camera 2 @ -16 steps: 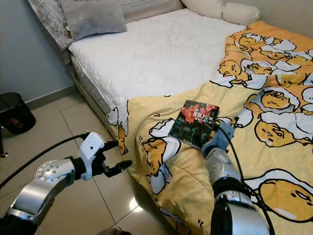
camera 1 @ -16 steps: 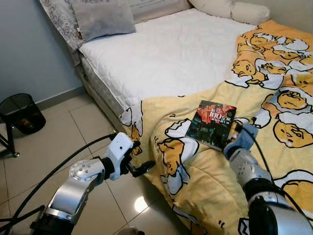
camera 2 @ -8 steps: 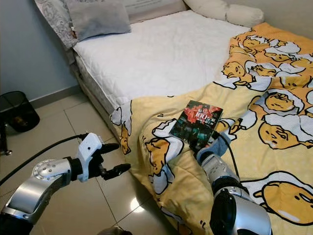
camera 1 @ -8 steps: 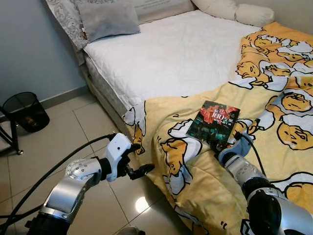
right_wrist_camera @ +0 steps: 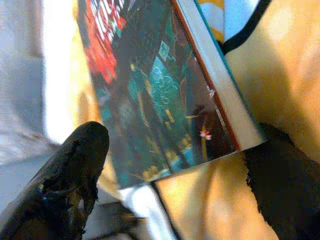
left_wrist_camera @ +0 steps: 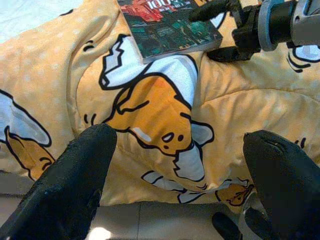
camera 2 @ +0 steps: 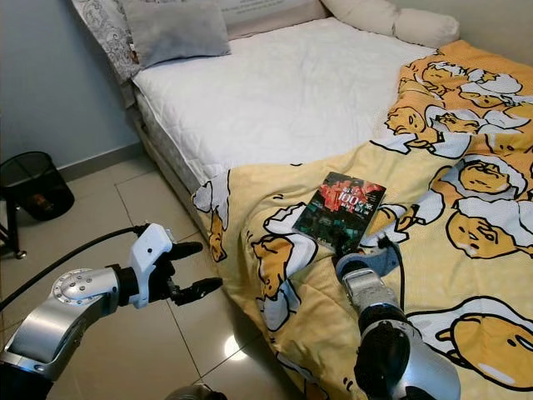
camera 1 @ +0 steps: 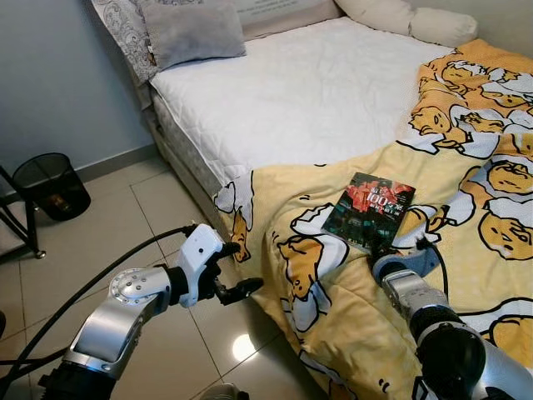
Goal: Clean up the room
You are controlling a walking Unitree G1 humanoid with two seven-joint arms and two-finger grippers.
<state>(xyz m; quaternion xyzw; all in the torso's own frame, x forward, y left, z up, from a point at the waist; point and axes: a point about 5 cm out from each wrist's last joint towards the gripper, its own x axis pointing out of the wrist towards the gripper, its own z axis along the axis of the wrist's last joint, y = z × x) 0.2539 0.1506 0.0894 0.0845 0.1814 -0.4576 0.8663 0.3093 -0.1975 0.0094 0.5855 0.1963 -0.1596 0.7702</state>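
A dark book [camera 1: 369, 212] with white lettering on a red patch lies flat on the yellow cartoon blanket [camera 1: 333, 300] at the bed's near side. My right gripper [camera 1: 388, 248] is at the book's near corner. In the right wrist view it [right_wrist_camera: 175, 145] is open, one finger [right_wrist_camera: 75, 175] on each side of the book's [right_wrist_camera: 150, 95] edge. The left wrist view shows one of its fingers [left_wrist_camera: 212, 7] over the book's cover [left_wrist_camera: 165, 22] and the other below the edge. My left gripper [camera 1: 237, 268] hovers open over the floor, beside the hanging blanket.
The bare white mattress [camera 1: 308, 92] carries a grey pillow [camera 1: 193, 29] and cream pillows [camera 1: 400, 15] at its head. A black mesh bin [camera 1: 52, 183] and a black stand leg [camera 1: 23, 223] are on the tiled floor [camera 1: 108, 242] to the left.
The camera has shifted a little, so the scene sits further right. My right wrist has sunk lower against the blanket at the book's near corner. The left gripper holds its pose.
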